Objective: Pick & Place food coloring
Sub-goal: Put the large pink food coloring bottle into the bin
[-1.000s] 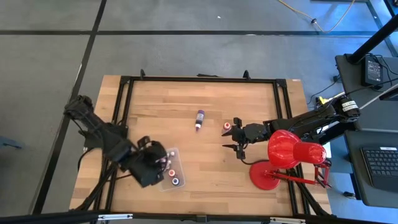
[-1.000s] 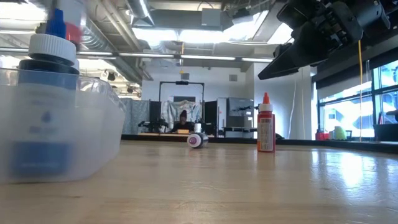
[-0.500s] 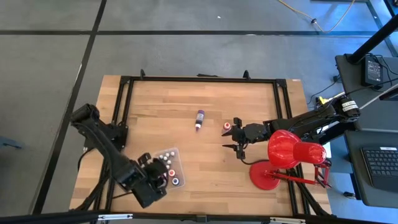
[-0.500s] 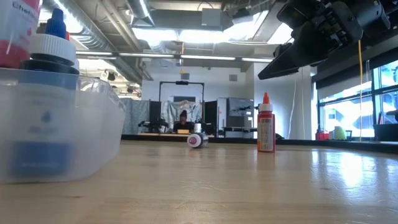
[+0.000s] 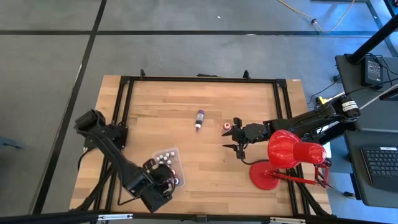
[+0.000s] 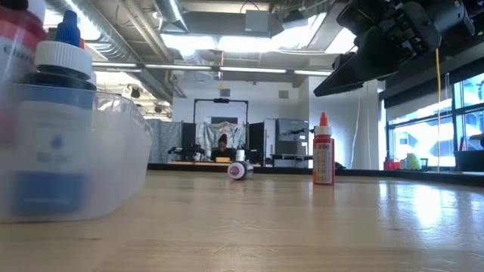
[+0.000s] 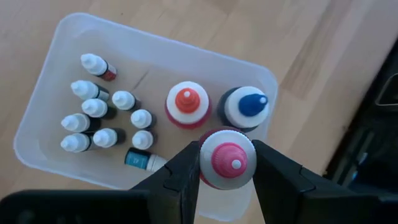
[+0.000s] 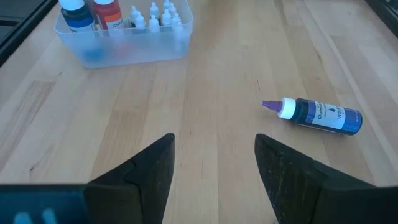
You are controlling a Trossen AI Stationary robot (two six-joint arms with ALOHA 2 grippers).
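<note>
The left gripper (image 7: 227, 163) grips a pink-capped bottle (image 7: 227, 160) above the tray (image 7: 56, 68), beside the blue-capped bottle (image 7: 247, 107). It should lower straight into the free corner before releasing. The right gripper (image 8: 214, 162) waits open, near the purple bottle (image 8: 318, 114).

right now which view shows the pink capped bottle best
The left wrist view: the pink-capped bottle sits between the left tool's fingers, above the clear tray. The high view hides it under the arm; the low view blurs it.
</note>
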